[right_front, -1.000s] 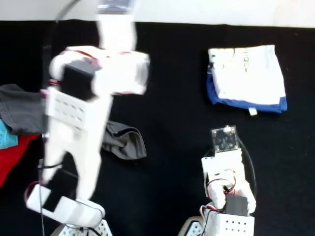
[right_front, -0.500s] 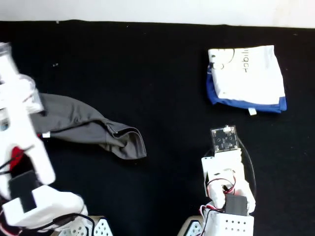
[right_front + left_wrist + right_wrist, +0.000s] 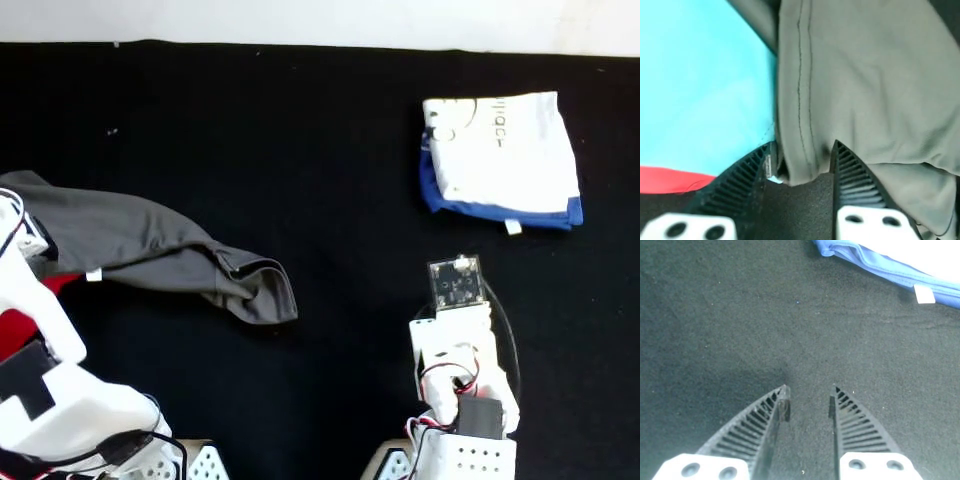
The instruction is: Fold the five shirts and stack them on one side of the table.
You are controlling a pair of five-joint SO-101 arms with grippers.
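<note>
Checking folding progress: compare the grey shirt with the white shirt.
The grey shirt lies unfolded and rumpled at the left of the table; the white shirt is neatly folded at the right. The grey shirt lies against a turquoise cloth; the white shirt sits on a folded blue shirt. The left gripper straddles the grey shirt's edge; no gripper touches the white shirt. Both lie on the black table.

Got a loose shirt [image 3: 150,245] sprawled on the worktop's [image 3: 330,150] left side, overlapping another shirt [image 3: 15,328] at the edge; folded stack [image 3: 500,150] sitting well apart, far right.
</note>
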